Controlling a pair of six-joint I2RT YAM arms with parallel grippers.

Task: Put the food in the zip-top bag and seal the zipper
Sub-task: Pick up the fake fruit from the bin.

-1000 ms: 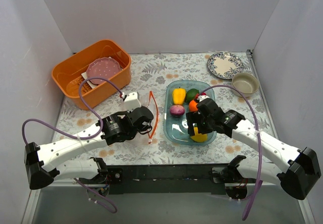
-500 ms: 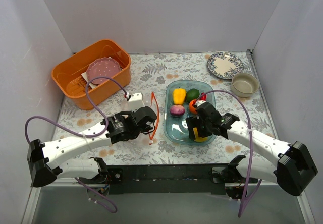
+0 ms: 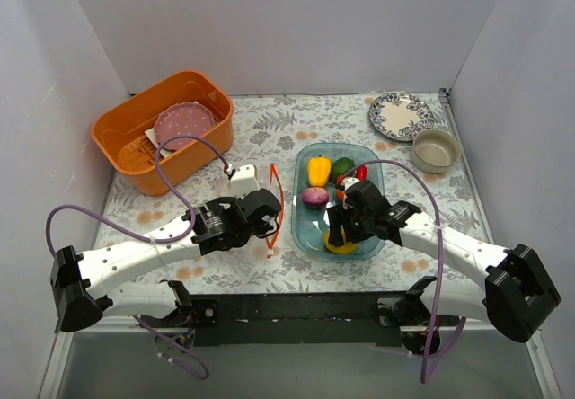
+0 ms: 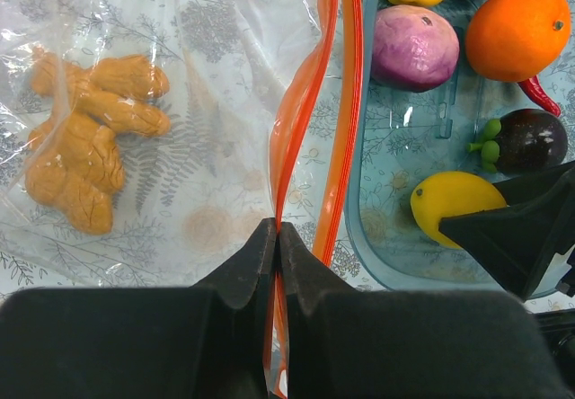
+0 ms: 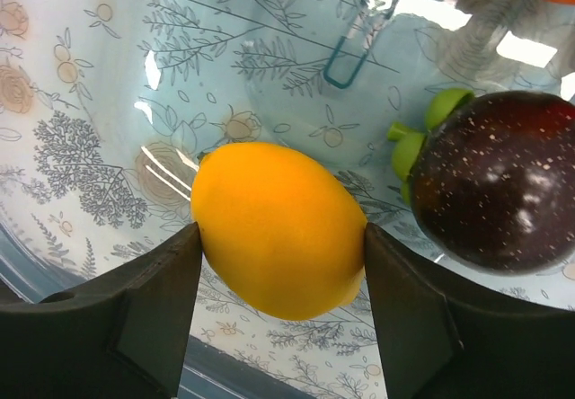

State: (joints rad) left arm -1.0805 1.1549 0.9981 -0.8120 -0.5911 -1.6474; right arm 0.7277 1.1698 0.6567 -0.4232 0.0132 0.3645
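Inside plain white walls, on a floral-print tabletop [image 3: 238,269]: orange basket [image 3: 121,143] with a pink plate [image 3: 182,122] at back left, patterned plate [image 3: 401,115] and beige bowl [image 3: 437,150] at back right. Over the last second, has lowered the right end effector [image 5: 280,237] to the lemon at the near end of the clear blue tray [image 3: 310,233]. Now presses both fingers against the flanks of the lemon [image 4: 454,204], just beside the mangosteen [image 5: 494,183]. Keeps the left end effector [image 4: 277,237] pressed together on the zipper [image 4: 301,102], holding one lip apart just left of the tray. Holds the zip-top bag's mouth up off the tabletop with a ginger root [image 4: 85,143] already inside.
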